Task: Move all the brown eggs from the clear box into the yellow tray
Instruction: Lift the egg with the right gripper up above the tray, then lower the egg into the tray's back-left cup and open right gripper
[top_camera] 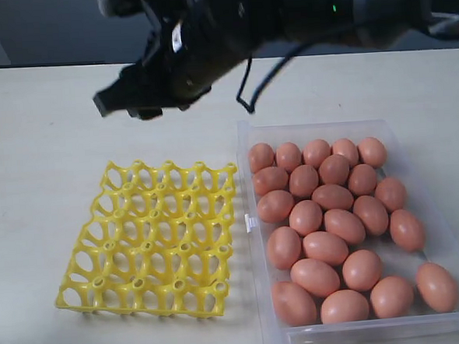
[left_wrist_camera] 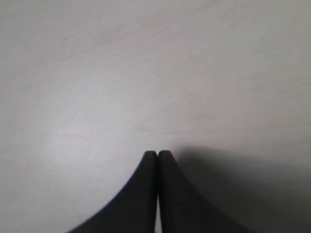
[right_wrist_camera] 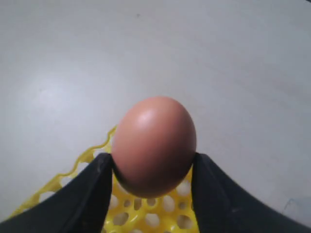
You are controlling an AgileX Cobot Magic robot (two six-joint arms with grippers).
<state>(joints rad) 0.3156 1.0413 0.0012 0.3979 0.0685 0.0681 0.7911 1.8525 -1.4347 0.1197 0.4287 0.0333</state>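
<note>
Right end effector (right_wrist_camera: 153,158) clamped on one brown egg (right_wrist_camera: 154,141), held over yellow tray (top_camera: 218,286) edge. Left end effector (left_wrist_camera: 158,154) tips together above worktop (left_wrist_camera: 146,73). Other brown eggs (top_camera: 325,248) in clear box (top_camera: 252,225) beside tray.

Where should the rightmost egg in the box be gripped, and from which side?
Likely from above, jaws across the narrow middle of the egg: it lies on its side, the box walls block a level approach, and floor shows bare beside it.
</note>
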